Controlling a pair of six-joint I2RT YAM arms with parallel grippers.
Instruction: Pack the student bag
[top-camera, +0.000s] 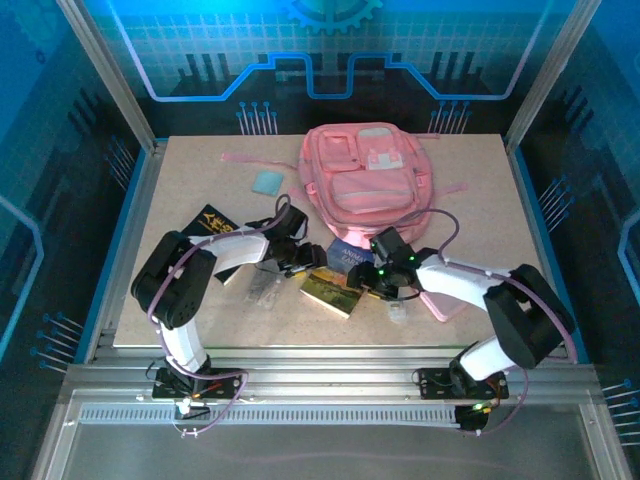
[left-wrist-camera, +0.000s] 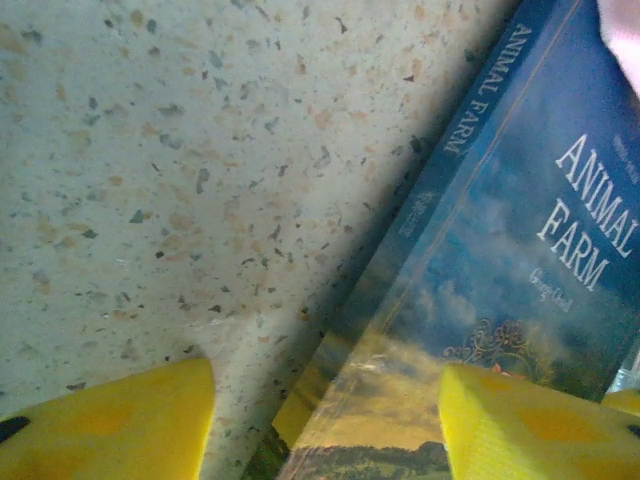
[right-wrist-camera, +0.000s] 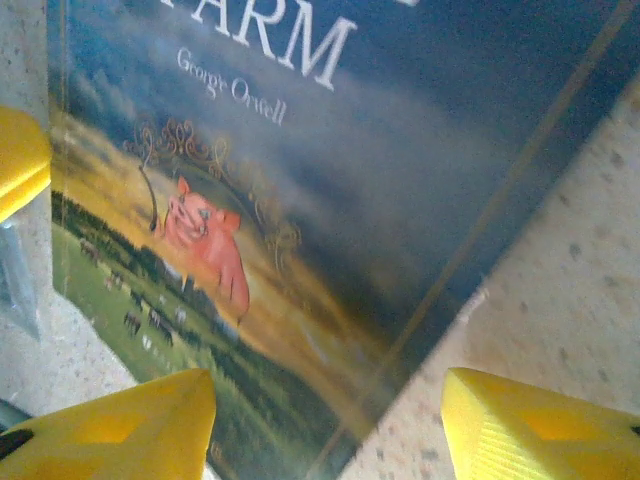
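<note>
Speckled tabletop (top-camera: 200, 180): book (top-camera: 349, 254) beside student bag (top-camera: 370, 180)

Overhead plus wrist close-ups, shared book (right-wrist-camera: 350, 200)

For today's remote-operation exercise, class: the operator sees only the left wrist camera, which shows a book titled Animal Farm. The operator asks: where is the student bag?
Observer: The student bag lies at the far middle of the table, beyond the book.
Operator: Where is the right gripper?
Observer: The right gripper hovers open over the book's lower corner.
Operator: What else is on the cover?
Observer: A pink pig.
</note>
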